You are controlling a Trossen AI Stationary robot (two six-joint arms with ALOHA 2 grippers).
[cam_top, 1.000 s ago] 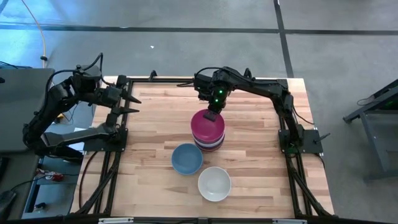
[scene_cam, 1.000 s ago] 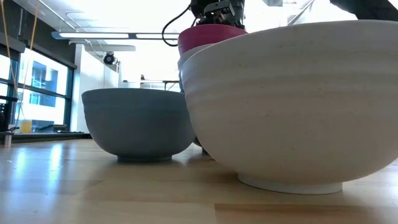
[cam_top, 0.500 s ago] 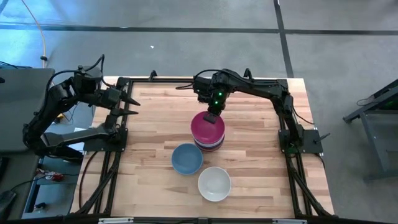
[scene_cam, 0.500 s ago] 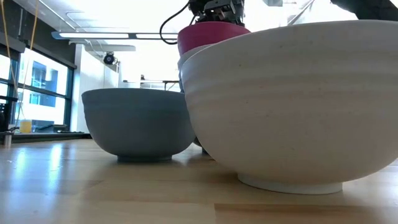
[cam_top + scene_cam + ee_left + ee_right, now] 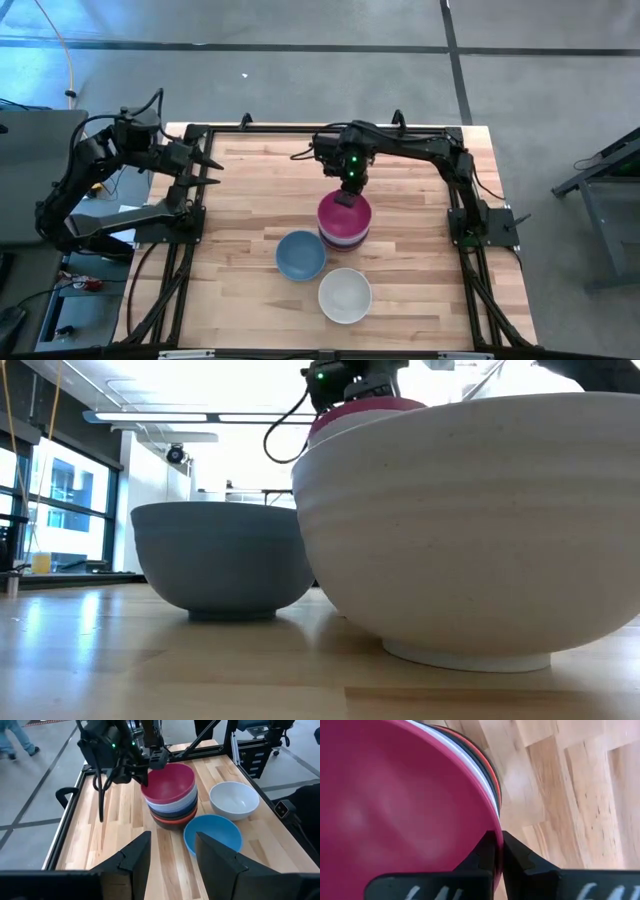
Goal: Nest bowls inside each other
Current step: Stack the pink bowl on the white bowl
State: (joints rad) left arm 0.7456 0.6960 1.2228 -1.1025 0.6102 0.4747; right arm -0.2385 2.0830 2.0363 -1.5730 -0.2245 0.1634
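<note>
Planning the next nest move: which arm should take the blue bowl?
Probably right. The right claw sits at the stack's magenta bowl, next to the blue bowl; the left claw waits at the table's edge.

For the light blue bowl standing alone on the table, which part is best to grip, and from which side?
Probably the rim of the light blue bowl, from above, one finger inside and one outside. It stands upright and open, with smooth round walls. The edge away from the stack and white bowl leaves most room.
</note>
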